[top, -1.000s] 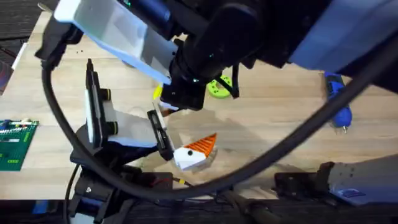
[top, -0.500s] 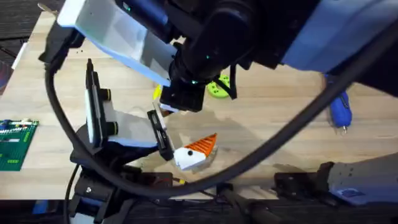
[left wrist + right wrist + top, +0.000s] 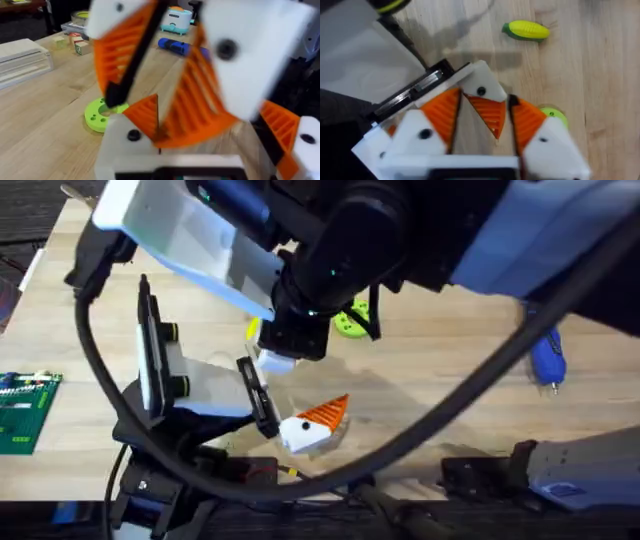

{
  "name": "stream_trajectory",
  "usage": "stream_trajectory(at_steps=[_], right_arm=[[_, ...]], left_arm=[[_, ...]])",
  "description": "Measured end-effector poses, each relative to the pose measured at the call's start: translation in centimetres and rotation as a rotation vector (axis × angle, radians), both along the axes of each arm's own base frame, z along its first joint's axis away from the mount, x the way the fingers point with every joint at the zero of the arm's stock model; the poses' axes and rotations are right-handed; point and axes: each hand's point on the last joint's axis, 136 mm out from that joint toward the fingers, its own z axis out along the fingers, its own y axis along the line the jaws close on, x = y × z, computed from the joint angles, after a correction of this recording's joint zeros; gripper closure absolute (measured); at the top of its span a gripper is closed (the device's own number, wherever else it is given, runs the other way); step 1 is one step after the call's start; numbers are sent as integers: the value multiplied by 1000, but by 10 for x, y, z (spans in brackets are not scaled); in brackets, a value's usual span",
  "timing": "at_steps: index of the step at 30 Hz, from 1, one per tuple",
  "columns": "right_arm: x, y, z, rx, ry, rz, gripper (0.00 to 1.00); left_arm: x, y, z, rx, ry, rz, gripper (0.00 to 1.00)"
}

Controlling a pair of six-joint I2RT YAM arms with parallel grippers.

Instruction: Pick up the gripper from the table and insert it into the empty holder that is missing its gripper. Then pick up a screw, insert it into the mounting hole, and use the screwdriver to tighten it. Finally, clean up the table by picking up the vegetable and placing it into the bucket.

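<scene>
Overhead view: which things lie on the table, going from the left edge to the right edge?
Green circuit board → yellow corn → green ring → blue screwdriver.

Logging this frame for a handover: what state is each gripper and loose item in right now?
left gripper: open, fingers wide apart.
right gripper: open, straddling one orange-tipped finger of the left gripper.
vegetable: lying on the table, not yet in a bucket.
screwdriver: lying on the table, untouched.
green ring: lying flat on the table.
</scene>
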Motion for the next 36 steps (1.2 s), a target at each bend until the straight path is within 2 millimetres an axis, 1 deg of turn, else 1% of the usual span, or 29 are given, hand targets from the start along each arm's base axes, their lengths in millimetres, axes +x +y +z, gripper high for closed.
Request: stream_trajectory(at_steps=[2,4,5,10,13,14,18,20,25,28,31,32,33,34,35,36], right_arm=[[0,0,0,0,-1,0,310],[3,-2,0,-6,-13,-5,51],[6,-2,0,-5,-15,-12,21],[15,-5,1,10,-5,-61,7],[34,-8,6,52,2,-144,7],[66,-23,11,95,10,-280,8],[105,-54,25,161,11,-467,8],[123,-75,37,201,3,-562,7],[155,-133,65,275,-34,-752,7],[168,-169,81,317,-62,-859,7],[177,-204,95,356,-89,-963,7],[179,-214,99,366,-97,-993,7],[180,-224,103,376,-106,-1023,7],[182,-235,106,385,-115,-1053,7],[184,-245,109,393,-124,-1081,7],[185,-255,112,399,-132,-1108,7]], left_arm=[[0,0,0,0,0,0,7],[0,0,0,0,1,0,8],[0,0,0,0,1,0,8],[0,0,0,0,0,0,8],[0,0,0,0,0,0,8],[0,0,0,0,0,0,8],[0,0,0,0,-1,0,8],[0,0,0,0,-1,0,8],[0,0,0,1,-3,0,8],[0,0,0,1,-3,-1,8],[0,0,0,1,-3,-1,7],[0,0,0,1,-3,-1,27],[0,0,0,1,-3,0,85],[0,0,0,1,-4,-1,190],[0,0,0,2,-4,0,320],[0,0,0,2,-4,0,499]])
